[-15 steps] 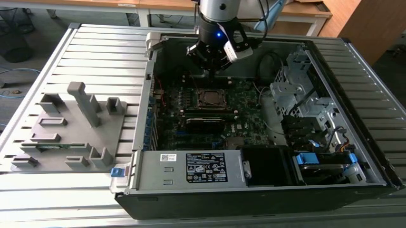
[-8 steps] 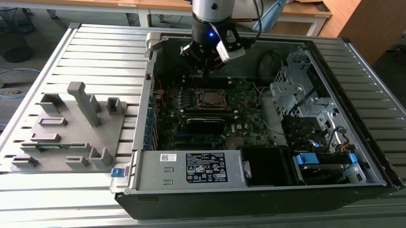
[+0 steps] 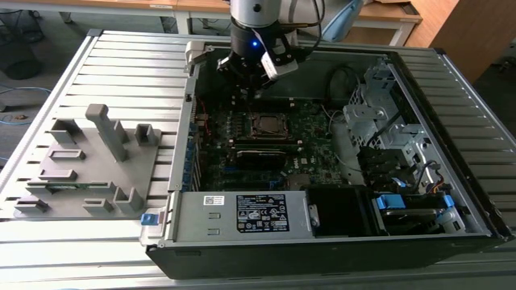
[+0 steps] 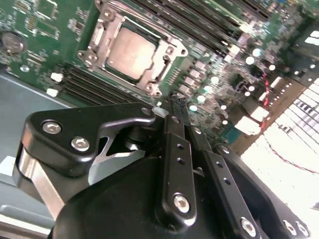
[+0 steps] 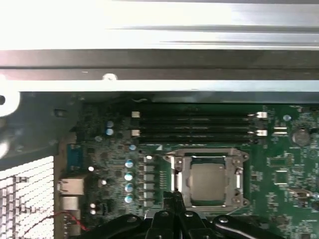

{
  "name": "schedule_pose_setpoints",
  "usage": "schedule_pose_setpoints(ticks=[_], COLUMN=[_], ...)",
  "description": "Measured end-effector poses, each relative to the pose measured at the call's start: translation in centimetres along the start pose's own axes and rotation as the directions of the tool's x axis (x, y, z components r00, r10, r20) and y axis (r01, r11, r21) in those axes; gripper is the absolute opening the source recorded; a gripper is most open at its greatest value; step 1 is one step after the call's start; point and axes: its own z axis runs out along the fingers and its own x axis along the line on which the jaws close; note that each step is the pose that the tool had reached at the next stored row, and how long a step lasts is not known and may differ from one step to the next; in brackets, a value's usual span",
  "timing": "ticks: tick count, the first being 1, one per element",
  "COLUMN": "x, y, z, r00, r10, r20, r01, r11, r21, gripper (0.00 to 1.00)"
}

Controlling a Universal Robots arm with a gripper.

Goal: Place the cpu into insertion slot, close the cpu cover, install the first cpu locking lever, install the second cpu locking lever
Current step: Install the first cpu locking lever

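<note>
The gripper (image 3: pixel 246 83) hangs inside the open computer case (image 3: pixel 451 151). In the exterior view it stands at about 11 o'clock from the insertion slot (image 3: pixel 252 127), close above the motherboard but apart from the socket. Its own dark body and the shadow under the arm hide the fingertips there.

In both wrist views the gripper (image 4: pixel 177 102) (image 5: pixel 172 196) has its two black fingers drawn narrow, tips pressed together. Nothing can be seen between them.

The cpu (image 3: pixel 267 125) lies flat in the insertion slot (image 4: pixel 102 17) (image 5: pixel 239 154). Its dull grey top (image 4: pixel 130 52) (image 5: pixel 207 181) shows through the square window of the cpu cover (image 4: pixel 158 63) (image 5: pixel 185 180), which lies down over it. The thin locking levers along the socket's edges are too fine to make out, so I cannot tell whether they are latched. The gripper's knuckles cut off the near edge of the socket in the first wrist view.

Long black memory slots (image 5: pixel 199 127) (image 4: pixel 89 84) run just beside the socket. A round coin cell (image 5: pixel 301 135) (image 4: pixel 12 42) sits farther along the board.

In the exterior view a labelled power supply (image 3: pixel 258 211) lies at 6 o'clock from the socket, and a metal drive cage (image 3: pixel 379 109) at 3 o'clock. A grey fixture block (image 3: pixel 89 163) rests at 9 o'clock of the case on the slatted table (image 3: pixel 121 60).
</note>
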Motion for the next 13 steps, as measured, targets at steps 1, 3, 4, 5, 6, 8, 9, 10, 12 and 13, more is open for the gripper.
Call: schedule_pose_setpoints(ticks=[1, 3, 4, 5, 6, 8, 9, 10, 12, 13], x=[0.25, 0.69, 0.9, 1.1, 1.24, 1.3, 1.36, 1.47, 1.68, 1.76], y=[0.0, -0.01, -0.02, -0.02, -0.02, -0.02, -0.02, -0.03, -0.03, -0.03], z=[0.01, 0.01, 0.02, 0.02, 0.02, 0.02, 0.01, 0.01, 0.01, 0.02], r00=[1.0, 1.0, 1.0, 1.0, 1.0, 1.0, 1.0, 1.0, 1.0, 1.0], r10=[0.0, 0.001, 0.001, 0.001, 0.001, 0.001, 0.001, 0.001, 0.001, 0.001], r20=[0.0, 0.0, 0.0, 0.0, 0.0001, 0.0, 0.0, 0.0, 0.0001, 0.0001], r01=[0.0, -0.001, -0.001, -0.001, -0.001, -0.001, -0.001, -0.001, -0.001, -0.001], r11=[1.0, 1.0, 1.0, 1.0, 1.0, 1.0, 1.0, 1.0, 1.0, 1.0], r21=[0.0, 0.0, 0.0, 0.0, -0.0001, -0.0001, 0.0, 0.0, 0.0, -0.0001], gripper=[0.1, 0.1, 0.1, 0.1, 0.1, 0.1, 0.1, 0.1, 0.1, 0.1])
